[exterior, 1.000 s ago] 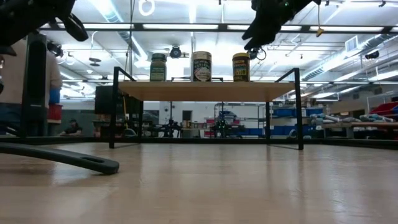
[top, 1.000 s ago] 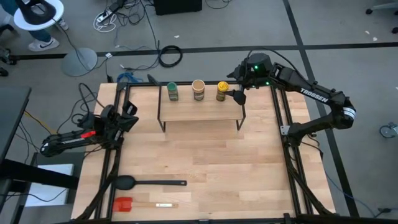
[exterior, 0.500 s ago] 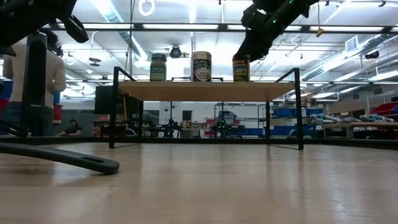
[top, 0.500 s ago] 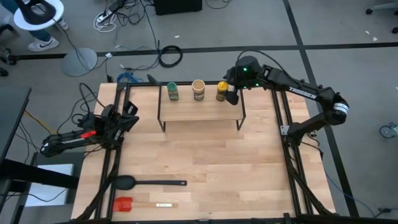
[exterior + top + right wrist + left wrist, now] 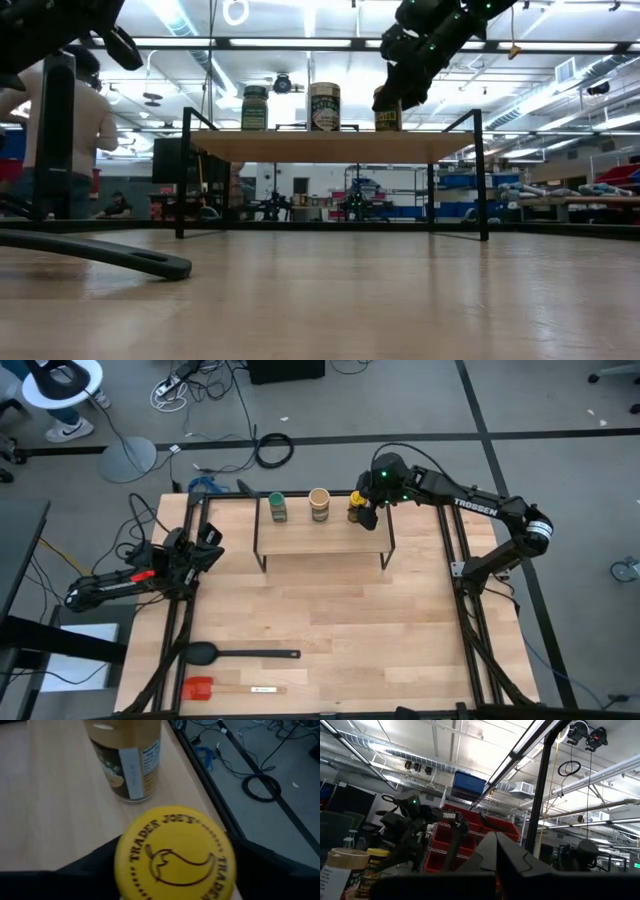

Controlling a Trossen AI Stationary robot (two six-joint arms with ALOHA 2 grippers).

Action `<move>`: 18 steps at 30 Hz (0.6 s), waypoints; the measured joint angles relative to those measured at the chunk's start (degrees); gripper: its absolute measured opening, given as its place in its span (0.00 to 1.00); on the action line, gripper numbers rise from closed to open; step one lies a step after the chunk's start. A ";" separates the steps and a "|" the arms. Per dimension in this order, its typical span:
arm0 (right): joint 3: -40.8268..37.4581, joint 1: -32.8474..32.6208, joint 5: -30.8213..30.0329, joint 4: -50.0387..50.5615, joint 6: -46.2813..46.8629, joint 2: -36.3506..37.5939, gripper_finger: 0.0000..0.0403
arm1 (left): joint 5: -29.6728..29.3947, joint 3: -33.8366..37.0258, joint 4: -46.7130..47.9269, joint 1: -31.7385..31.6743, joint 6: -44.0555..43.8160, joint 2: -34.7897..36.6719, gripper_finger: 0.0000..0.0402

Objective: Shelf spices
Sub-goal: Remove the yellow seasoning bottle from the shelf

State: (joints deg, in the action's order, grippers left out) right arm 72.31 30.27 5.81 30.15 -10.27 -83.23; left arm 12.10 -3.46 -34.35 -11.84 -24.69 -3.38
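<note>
The wooden desk (image 5: 330, 620) carries the shelf (image 5: 320, 532) at its far edge, a light board on thin black legs. From the desk's right side the right arm reaches in over the shelf's right end, and its right claw (image 5: 366, 512) sits over the yellow-lidded jar (image 5: 175, 854). In the right wrist view the dark fingers (image 5: 92, 865) flank that lid on both sides, close against it, but whether they actually pinch the jar cannot be told. The left arm lies at the desk's left edge, well apart from the shelf; its left claw (image 5: 205, 545) looks pressed together in the left wrist view. All three spice jars stand upright in a row on the shelf: the green-lidded jar (image 5: 277, 506) leftmost, the tan-topped jar (image 5: 319, 503) in the middle. Near the desk's front left lie a black spoon (image 5: 240, 654) and a red spatula (image 5: 225, 688).
</note>
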 joint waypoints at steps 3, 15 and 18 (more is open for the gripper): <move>0.00 -0.33 0.00 0.16 0.12 0.46 0.55 | -0.02 0.00 -0.02 -0.02 0.00 0.00 0.01; 0.00 -3.40 -1.01 0.21 0.32 2.40 0.53 | -0.05 0.00 -0.05 0.00 0.02 -0.02 0.01; 0.00 -5.40 -1.28 0.09 0.31 3.50 0.53 | -0.07 0.00 -0.06 0.00 0.15 -0.02 0.01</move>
State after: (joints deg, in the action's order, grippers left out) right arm 72.31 24.87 4.53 30.24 -9.96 -79.73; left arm 12.03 -3.46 -34.41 -11.84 -24.54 -3.40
